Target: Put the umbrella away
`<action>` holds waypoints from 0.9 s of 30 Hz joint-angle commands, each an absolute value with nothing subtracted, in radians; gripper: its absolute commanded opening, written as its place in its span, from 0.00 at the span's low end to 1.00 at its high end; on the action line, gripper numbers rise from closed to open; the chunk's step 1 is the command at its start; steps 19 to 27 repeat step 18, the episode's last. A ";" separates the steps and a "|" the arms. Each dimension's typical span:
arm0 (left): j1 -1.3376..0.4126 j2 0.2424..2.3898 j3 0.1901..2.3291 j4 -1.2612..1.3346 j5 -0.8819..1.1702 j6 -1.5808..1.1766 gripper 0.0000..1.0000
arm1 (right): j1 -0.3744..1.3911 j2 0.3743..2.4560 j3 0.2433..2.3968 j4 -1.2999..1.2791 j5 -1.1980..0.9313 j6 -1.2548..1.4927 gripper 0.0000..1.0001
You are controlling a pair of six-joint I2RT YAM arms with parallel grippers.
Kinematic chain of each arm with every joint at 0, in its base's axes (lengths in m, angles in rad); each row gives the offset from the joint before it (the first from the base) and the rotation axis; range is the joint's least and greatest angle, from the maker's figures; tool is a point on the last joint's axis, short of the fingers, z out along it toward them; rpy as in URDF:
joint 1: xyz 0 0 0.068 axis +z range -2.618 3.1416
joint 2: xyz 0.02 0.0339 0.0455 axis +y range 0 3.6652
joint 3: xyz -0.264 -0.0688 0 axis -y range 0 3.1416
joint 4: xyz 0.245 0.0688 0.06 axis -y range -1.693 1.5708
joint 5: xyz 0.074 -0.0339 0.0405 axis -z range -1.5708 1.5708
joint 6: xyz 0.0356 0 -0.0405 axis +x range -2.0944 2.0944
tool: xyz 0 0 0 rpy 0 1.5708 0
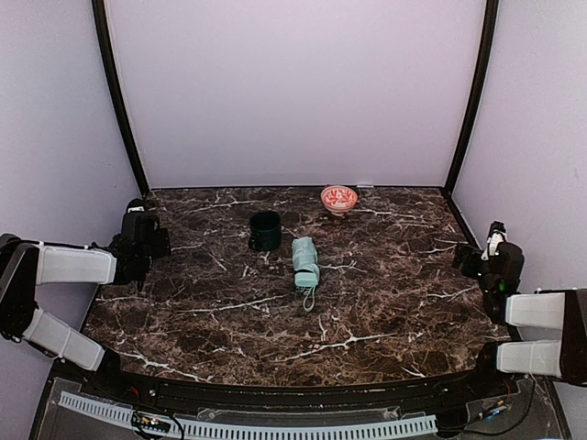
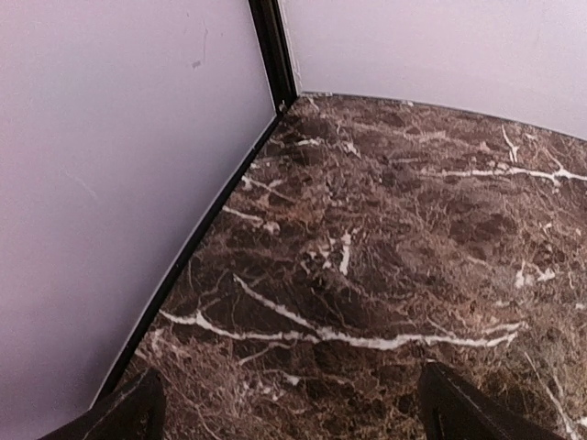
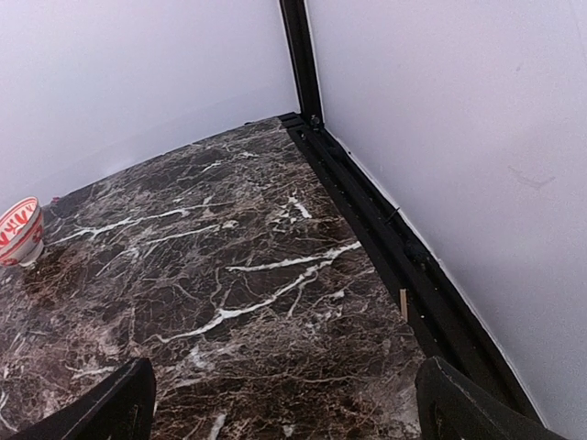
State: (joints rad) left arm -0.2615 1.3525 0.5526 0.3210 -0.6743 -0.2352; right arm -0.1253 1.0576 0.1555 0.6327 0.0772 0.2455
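The umbrella (image 1: 305, 260) lies folded on the marble table near the middle, pale mint-green, its strap end pointing toward the near edge. It shows only in the top view. My left gripper (image 1: 147, 220) is at the table's left edge, far from the umbrella; in the left wrist view (image 2: 289, 412) its fingers are wide apart with only bare marble between them. My right gripper (image 1: 477, 252) is at the right edge, also far from the umbrella; in the right wrist view (image 3: 284, 408) its fingers are wide apart and hold nothing.
A dark green mug (image 1: 265, 230) stands just left of and behind the umbrella. A red-and-white patterned bowl (image 1: 338, 199) sits near the back wall; it also shows in the right wrist view (image 3: 18, 231). Pale walls and black corner posts enclose the table (image 1: 385, 312).
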 commanded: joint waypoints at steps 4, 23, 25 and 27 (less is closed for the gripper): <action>-0.251 1.359 0.490 0.686 -0.721 -0.045 0.99 | -0.129 1.097 0.128 0.856 0.198 0.269 1.00; -0.249 1.370 0.477 0.747 -0.663 0.004 0.99 | -0.129 1.115 0.133 0.860 0.363 0.327 1.00; -0.249 1.370 0.477 0.747 -0.663 0.004 0.99 | -0.129 1.115 0.133 0.860 0.363 0.327 1.00; -0.249 1.370 0.477 0.747 -0.663 0.004 0.99 | -0.129 1.115 0.133 0.860 0.363 0.327 1.00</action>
